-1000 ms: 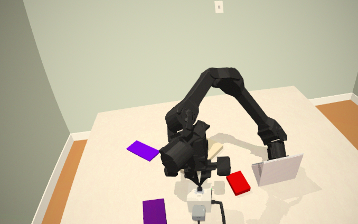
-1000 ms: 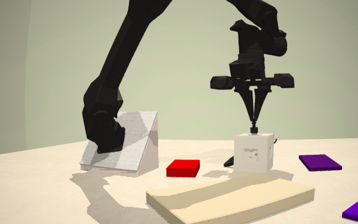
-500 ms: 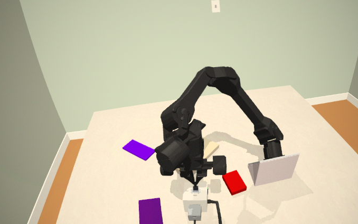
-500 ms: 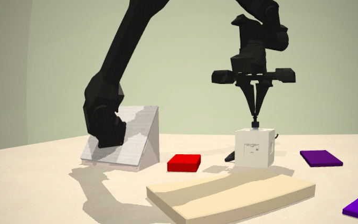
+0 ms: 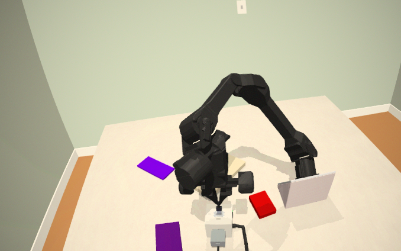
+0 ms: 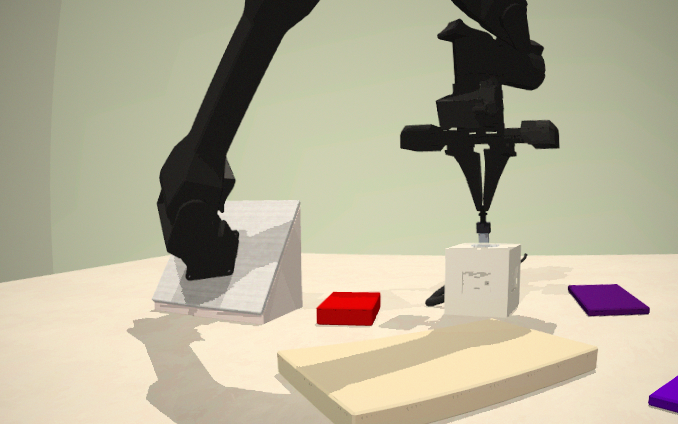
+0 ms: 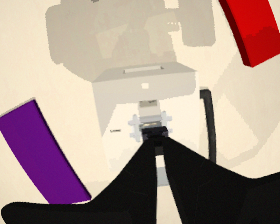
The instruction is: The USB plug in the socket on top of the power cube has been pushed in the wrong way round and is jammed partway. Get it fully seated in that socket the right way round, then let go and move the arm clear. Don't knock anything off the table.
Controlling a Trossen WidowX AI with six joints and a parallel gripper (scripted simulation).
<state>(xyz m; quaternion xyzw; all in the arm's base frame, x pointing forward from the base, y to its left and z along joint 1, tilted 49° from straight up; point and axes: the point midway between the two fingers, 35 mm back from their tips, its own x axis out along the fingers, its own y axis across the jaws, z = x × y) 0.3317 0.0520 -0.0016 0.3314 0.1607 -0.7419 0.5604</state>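
Observation:
The power cube (image 5: 209,226) (image 6: 473,302) (image 7: 181,86) is white and stands upright on the table. My gripper (image 5: 218,203) (image 6: 483,211) (image 7: 157,145) points down above it and is shut on the USB plug (image 5: 219,208) (image 6: 483,227) (image 7: 155,132). The plug's black body is held upright above the cube's top. In the exterior view its silver shell shows between the body and the top. Whether the shell's end is in the socket, and which way round the plug is, cannot be told. Pale clear parts surround the socket area in the wrist view.
A grey plug (image 5: 217,237) sits at the cube's side; a black cable (image 5: 243,234) (image 7: 208,120) runs beside it. Nearby lie a red block (image 5: 262,203) (image 6: 348,310), dark purple slab (image 5: 168,237) (image 6: 608,300), violet slab (image 5: 155,167), tan board (image 6: 436,368) and pale wedge (image 5: 309,191).

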